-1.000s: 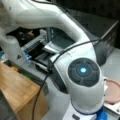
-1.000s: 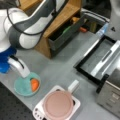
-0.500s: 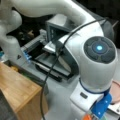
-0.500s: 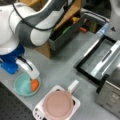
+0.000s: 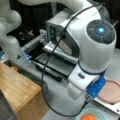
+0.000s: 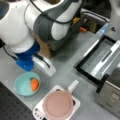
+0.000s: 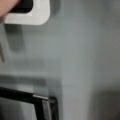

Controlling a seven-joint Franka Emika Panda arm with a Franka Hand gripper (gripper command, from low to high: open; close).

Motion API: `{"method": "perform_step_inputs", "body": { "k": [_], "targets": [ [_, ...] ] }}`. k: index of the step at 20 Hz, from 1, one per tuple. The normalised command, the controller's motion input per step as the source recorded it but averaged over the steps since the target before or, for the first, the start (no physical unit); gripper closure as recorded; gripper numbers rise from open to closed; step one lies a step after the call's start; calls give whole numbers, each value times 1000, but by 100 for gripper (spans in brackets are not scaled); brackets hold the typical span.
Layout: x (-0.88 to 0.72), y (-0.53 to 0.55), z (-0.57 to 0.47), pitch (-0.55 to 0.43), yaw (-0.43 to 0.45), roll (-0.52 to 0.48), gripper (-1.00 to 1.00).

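White Panda arm (image 6: pixel 37 22) fills most of one front view and the upper left of the other; its blue wrist block (image 6: pixel 26 58) hangs over the grey bench (image 6: pixel 65 75), just above a teal bowl (image 6: pixel 23 85) w/ an orange piece (image 6: pixel 35 84) inside, near the bowl's right rim in that front view. The claw itself isn't visible in any view, so can't tell if it's spread or pressed together, and nothing seen pinched. In a front view the arm's round joint cap (image 5: pixel 101 31) shows a lit blue dot; a black cable (image 5: pixel 50 75) loops from the arm down to the wrist. Nearest things to the wrist: the bowl, and just beside it a white scale-like base (image 6: pixel 40 112) carrying a pink round lid/plate (image 6: pixel 58 105), w/ a white handle (image 6: pixel 73 86) sticking toward a front view's top right. Same pink disc (image 5: pixel 111 91) and bowl rim (image 5: pixel 85 116) show at a front view's bottom right. Black-framed tray/open door (image 6: pixel 100 60) of a metal oven-type box (image 6: pixel 112 97) sits on the right, well apart from the bowl. Wood block (image 5: pixel 17 92) sits at a front view's bottom left. Wrist view: bare grey bench, a white rounded corner w/ dark inset (image 7: pixel 30 11) top left, a black frame corner (image 7: pixel 47 102) bottom left. No brand, label or writing readable anywhere; small marks on the white base too blurred to read.
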Motion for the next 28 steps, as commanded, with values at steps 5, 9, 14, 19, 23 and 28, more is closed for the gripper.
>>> {"method": "perform_step_inputs", "body": {
  "k": [5, 9, 14, 19, 23, 28],
  "targets": [
    [-757, 288, -160, -356, -11, -294, -100],
    [-727, 264, -156, -381, 7, -284, -100],
    [-753, 245, -67, -340, 18, -295, -100],
    [-664, 217, -31, -303, 5, -301, -100],
    [-545, 248, -79, -286, -2, -286, -100],
    [-412, 198, -64, -223, 52, -248, -100]
  ]
}}
